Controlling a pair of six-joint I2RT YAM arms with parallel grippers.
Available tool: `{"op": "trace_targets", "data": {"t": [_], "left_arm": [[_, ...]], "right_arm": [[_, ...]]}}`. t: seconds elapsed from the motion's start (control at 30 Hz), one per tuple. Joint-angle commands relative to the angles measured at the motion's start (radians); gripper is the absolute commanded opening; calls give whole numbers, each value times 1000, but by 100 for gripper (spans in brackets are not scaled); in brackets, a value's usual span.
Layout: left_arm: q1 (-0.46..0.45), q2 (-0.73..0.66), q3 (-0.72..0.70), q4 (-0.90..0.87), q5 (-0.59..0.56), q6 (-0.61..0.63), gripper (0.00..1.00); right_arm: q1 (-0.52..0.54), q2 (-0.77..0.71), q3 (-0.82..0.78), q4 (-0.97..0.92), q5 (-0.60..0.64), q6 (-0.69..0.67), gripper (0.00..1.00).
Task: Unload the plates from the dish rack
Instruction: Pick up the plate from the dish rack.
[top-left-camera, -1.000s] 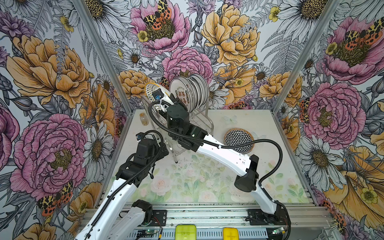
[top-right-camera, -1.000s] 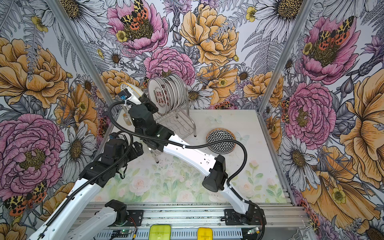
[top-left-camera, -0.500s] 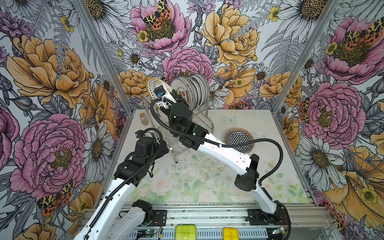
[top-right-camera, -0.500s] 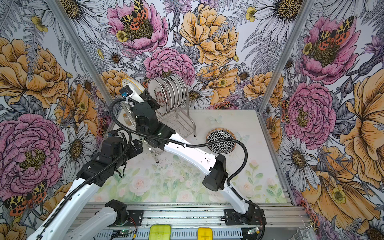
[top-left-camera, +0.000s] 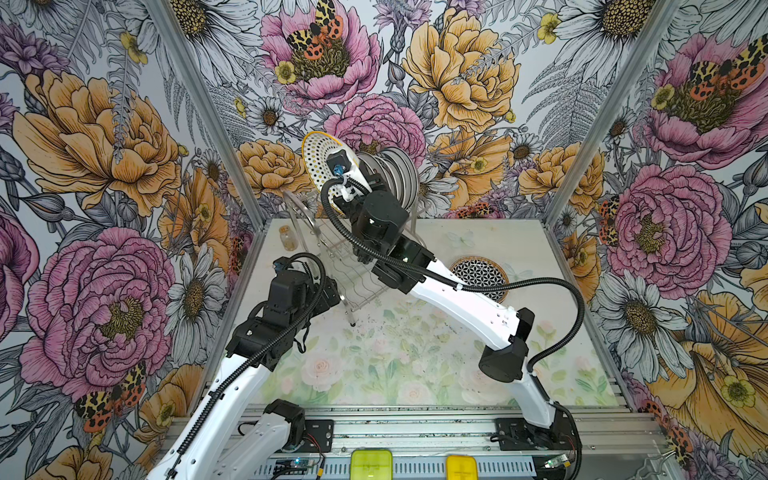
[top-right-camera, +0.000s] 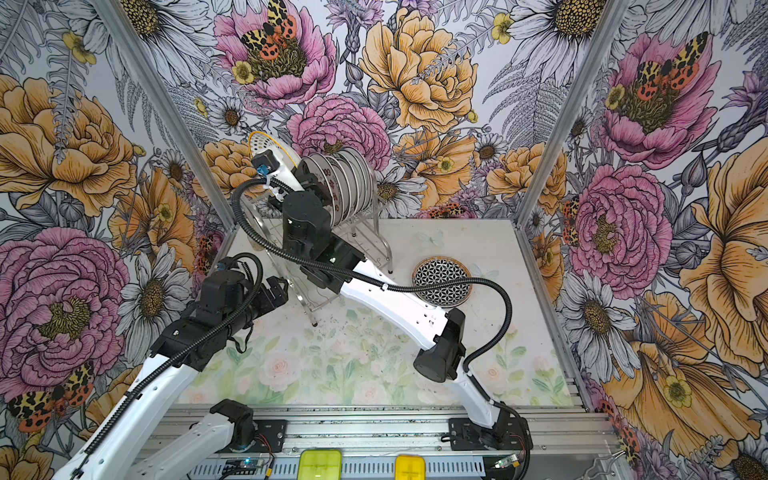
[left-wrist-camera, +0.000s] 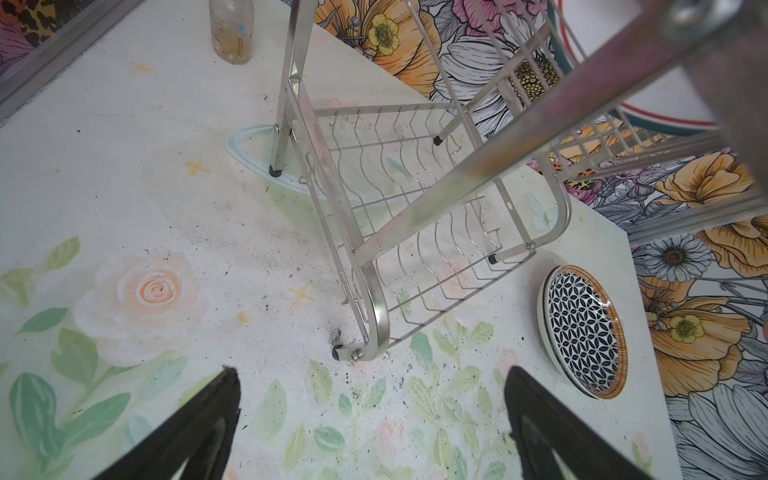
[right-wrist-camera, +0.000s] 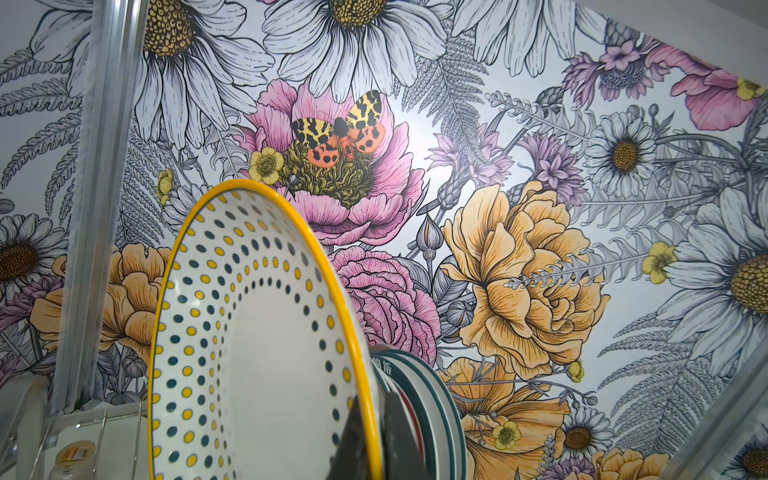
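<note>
a small clear bottle (top-left-camera: 286, 237) stood on the table (top-left-camera: 478, 357) near the back left corner, just beside the dish rack (top-left-camera: 332, 257). a lattice-patterned plate (top-left-camera: 482, 276) with an orange-brown rim lay flat on the table right of the rack, apart from it. flowered wallpaper (top-left-camera: 104, 145) covered the walls. in both top views the right arm (top-left-camera: 457, 299) and its black cable hose (top-left-camera: 540, 282) crossed over the rack and hid part of it; in the left wrist view a blurred steel bar of the rack cut slantwise across the picture

the left gripper (left-wrist-camera: 372, 372) hovered over the table near the rack's front left foot, jaws spread wide, nothing between them

the right gripper (right-wrist-camera: 374, 440) was clenched on the rim of the dotted plate (right-wrist-camera: 249, 332), a finger on each face. that plate was white with a yellow edge and rings of yellow and dark teal dots round a plain middle. it sat up at the left end of the rack's top tier, tilted away from the other plates (top-right-camera: 349, 183), its top above theirs. those stood on edge in a tight row on the upper tier, rims banded teal and red, the foremost showing red characters. whether the dotted plate's lower edge touched the rack could not be told
</note>
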Motion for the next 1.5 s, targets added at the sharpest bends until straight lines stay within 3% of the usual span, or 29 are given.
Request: {"op": "trace_targets", "data": {"t": [0.0,0.17,0.37,0.73,0.93,1.03,1.2,1.33,1.47], "left_arm": [[7,-10,29,3,41,-12,99],[-14,-16,35,5,43,-4,99],[-75,13,59,9,27,10,99],[-335,189,146,111,-120,13,99],[-404,318,173,221,-88,27,99],[-433,375,183,297,-38,47,99],[-451,492,210,463,181,59,99],[-461,572,235,567,315,58,96],[-465,610,243,607,367,58,94]], "right_arm": [[11,-132,27,158,-30,0,0],[15,-221,-56,174,-7,-17,0],[-2,-439,-317,178,33,41,0],[-177,-1041,-1040,-38,73,420,0],[-231,-1254,-1255,-208,77,585,0],[-242,-1319,-1335,-270,84,656,0],[-252,-1384,-1450,-339,68,788,0],[-307,-1383,-1511,-367,24,893,0],[-350,-1352,-1554,-371,-45,992,0]]}}
